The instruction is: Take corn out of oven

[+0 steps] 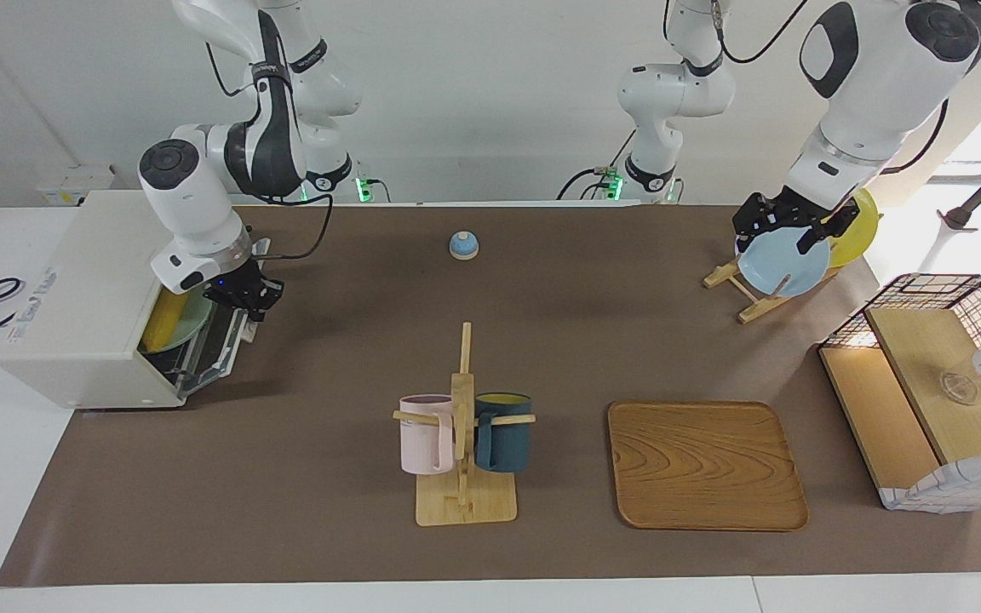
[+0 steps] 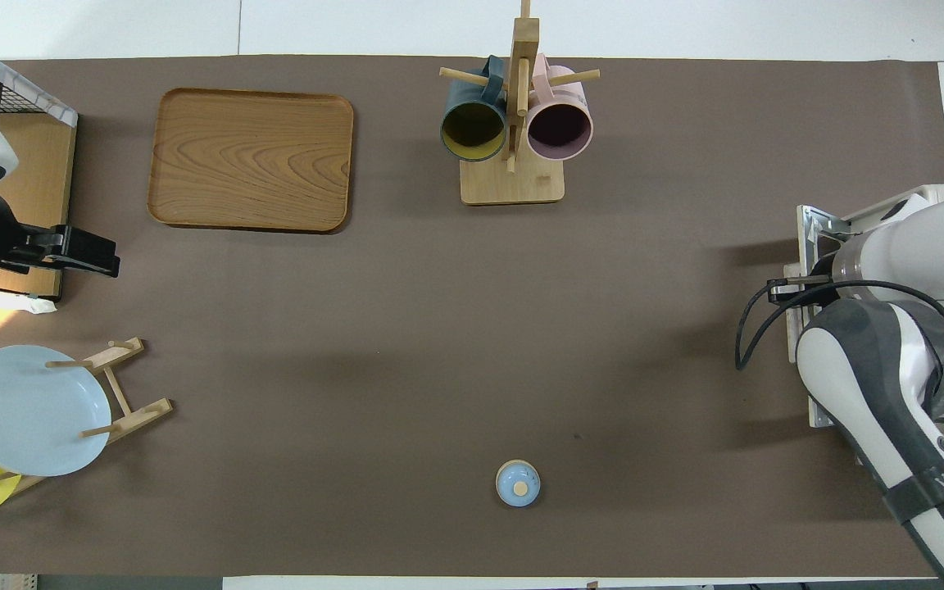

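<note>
The off-white oven (image 1: 82,298) stands at the right arm's end of the table. Its door (image 1: 218,349) hangs partly open and tilts outward; its edge shows in the overhead view (image 2: 804,246). Inside lies the yellow corn (image 1: 164,320) on a pale green plate (image 1: 194,326). My right gripper (image 1: 250,300) is shut on the door's bar handle at the door's top edge; in the overhead view the arm hides it. My left gripper (image 1: 784,232) waits open and empty, raised over the mat's edge beside the wire basket (image 2: 103,262).
A mug rack (image 1: 463,426) with a pink and a dark blue mug stands mid-table, a wooden tray (image 1: 706,464) beside it. A small blue bell (image 1: 463,245) sits close to the robots. A plate rack holds a blue plate (image 1: 784,264) and a yellow one (image 1: 861,221). A wire basket (image 1: 933,383) stands at the left arm's end.
</note>
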Robot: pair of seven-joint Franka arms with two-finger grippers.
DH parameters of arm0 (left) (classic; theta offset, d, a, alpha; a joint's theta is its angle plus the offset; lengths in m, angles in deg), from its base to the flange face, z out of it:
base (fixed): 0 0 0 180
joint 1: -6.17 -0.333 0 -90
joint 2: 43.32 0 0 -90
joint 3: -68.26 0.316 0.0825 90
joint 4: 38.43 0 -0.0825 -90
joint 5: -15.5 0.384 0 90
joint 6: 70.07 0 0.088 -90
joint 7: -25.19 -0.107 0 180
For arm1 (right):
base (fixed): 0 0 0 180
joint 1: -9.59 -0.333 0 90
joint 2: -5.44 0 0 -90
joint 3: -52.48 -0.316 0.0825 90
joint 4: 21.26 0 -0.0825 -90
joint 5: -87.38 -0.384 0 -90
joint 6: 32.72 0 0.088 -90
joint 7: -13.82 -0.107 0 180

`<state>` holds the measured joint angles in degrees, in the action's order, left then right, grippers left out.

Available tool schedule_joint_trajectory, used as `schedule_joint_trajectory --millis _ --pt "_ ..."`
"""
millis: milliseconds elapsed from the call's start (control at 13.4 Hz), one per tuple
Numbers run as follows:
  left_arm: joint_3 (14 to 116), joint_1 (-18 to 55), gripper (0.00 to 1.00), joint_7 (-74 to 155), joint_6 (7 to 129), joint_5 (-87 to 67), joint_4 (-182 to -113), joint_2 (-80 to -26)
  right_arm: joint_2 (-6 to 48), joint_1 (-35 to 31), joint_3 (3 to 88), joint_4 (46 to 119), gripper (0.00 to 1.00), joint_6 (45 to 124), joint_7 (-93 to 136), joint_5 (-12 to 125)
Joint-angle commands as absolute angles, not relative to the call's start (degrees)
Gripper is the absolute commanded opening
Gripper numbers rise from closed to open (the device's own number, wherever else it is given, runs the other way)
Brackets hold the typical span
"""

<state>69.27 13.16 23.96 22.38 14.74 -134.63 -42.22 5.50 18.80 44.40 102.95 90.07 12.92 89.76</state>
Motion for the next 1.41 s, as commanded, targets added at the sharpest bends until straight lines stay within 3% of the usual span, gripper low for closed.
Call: schedule_joint_trajectory --millis 0,521,967,1116,1339 --pt "69.1 12.8 1.00 23.7 23.1 15.6 -135.5 -41.3 8.3 19.9 45.3 104.2 0.00 94.7 12.9 91.2" --pt "69.1 12.8 1.00 23.7 23.0 15.7 -135.5 -41.3 9.0 18.6 45.2 110.9 0.00 103.6 11.8 91.2" --pt "69.1 12.8 1.00 23.7 23.0 15.7 -135.5 -41.3 9.7 17.1 45.1 110.4 0.00 103.2 9.1 91.2" --pt "69.1 12.8 1.00 23.7 23.1 15.6 -135.5 -41.3 10.4 16.4 44.7 106.8 0.00 99.7 9.1 91.2" --pt "69.1 12.8 1.00 23.7 23.1 15.7 -135.5 -41.3 9.5 14.8 44.8 99.7 0.52 90.0 9.0 91.1"
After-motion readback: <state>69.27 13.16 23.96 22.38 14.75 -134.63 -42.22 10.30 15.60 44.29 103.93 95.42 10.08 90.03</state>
